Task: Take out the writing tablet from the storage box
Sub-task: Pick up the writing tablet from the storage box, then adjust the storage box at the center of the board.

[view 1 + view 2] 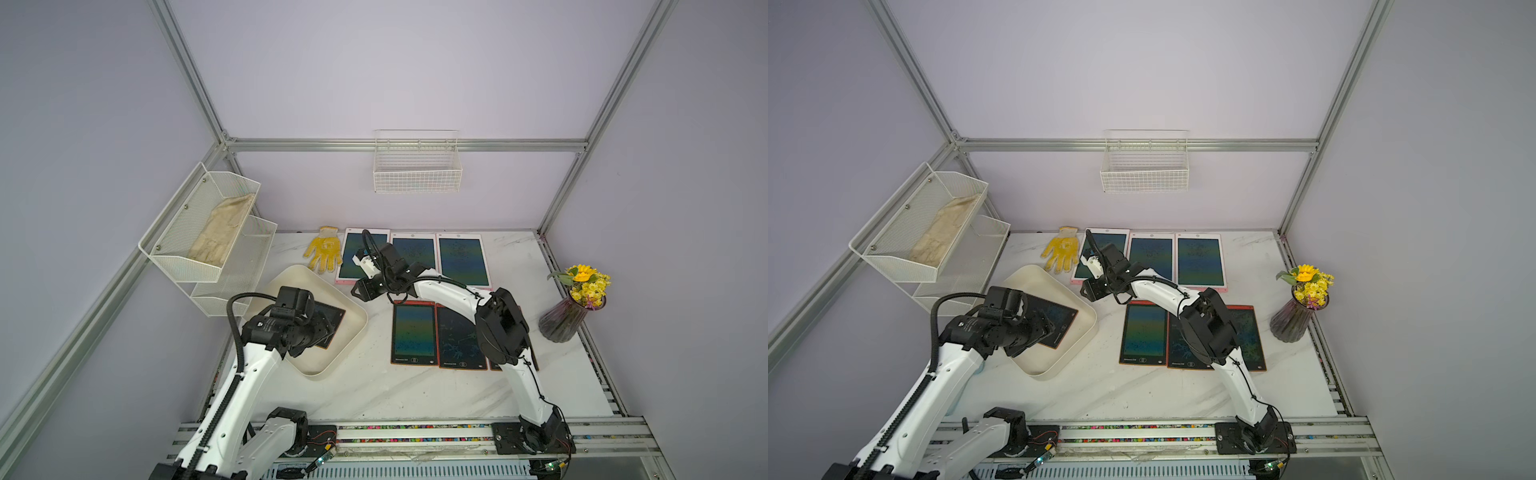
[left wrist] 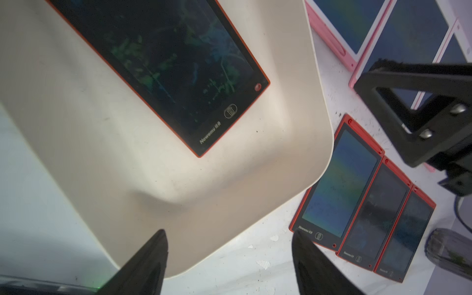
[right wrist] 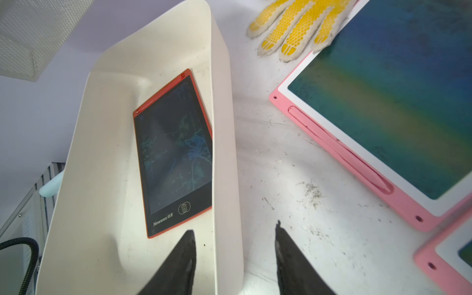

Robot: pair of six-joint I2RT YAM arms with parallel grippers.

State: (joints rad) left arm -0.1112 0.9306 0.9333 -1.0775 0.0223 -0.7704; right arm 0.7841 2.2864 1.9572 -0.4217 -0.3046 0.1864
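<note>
Red-framed, dark-screened writing tablet (image 3: 173,153) lies face up in cream-white, shallow, rounded-corner plastic storage box (image 3: 226,153), near one long wall.

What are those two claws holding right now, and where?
Nothing. The left gripper and right gripper are both open; the right one is approaching the storage box wall, unclamped.

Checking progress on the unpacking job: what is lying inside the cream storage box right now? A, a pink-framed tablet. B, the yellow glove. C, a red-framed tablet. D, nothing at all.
C: the right wrist view shows one red-framed tablet lying flat inside the storage box, while the yellow glove and a pink-framed tablet lie outside it on the table.
</note>
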